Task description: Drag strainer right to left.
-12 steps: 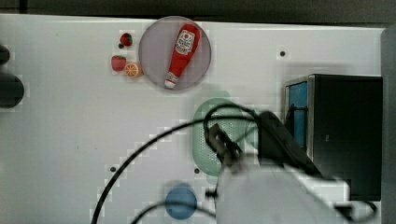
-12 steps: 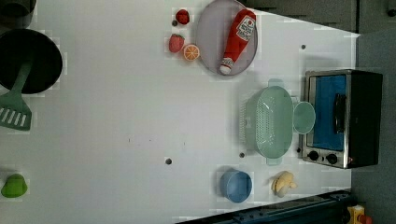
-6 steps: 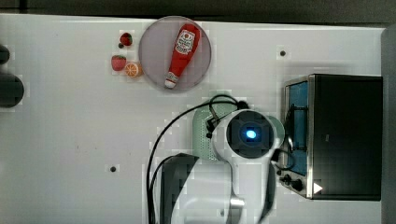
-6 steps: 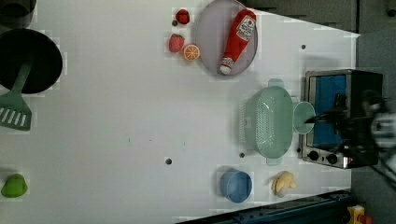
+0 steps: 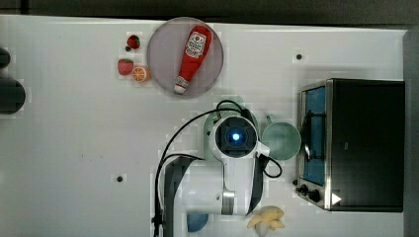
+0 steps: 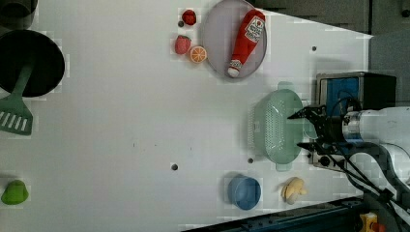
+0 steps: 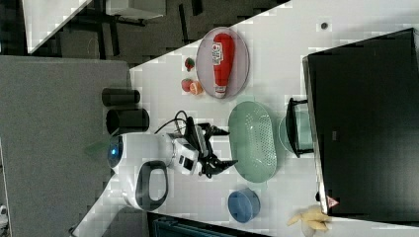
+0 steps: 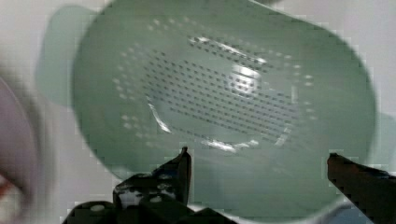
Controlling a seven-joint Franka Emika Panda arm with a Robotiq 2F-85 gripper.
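The strainer [image 6: 274, 126] is a pale mint-green oval colander with many small holes, standing on the white table beside the toaster oven. In the top view my wrist [image 5: 236, 137] covers most of the strainer [image 5: 208, 129]. My gripper [image 6: 300, 130] hangs just above the strainer's side farthest from the oven, open, with nothing between its fingers. In the right view the gripper [image 7: 228, 147] stands open in front of the strainer [image 7: 253, 140]. The wrist view looks straight into the perforated strainer [image 8: 224, 93], with the gripper [image 8: 261, 161] wide open over its rim.
A mint-green mug [image 5: 280, 140] stands between strainer and toaster oven [image 5: 363, 143]. A grey plate [image 5: 158, 49] carries a ketchup bottle [image 5: 192, 54], with toy fruit beside it. A blue bowl [image 6: 244, 191] and banana [image 6: 293, 189] lie near the table edge. A black pan [image 6: 29, 63] and spatula sit far off.
My arm has swung in from the top view's lower right until the wrist sits over the strainer; in the left view it entered from the right. The strainer has not moved.
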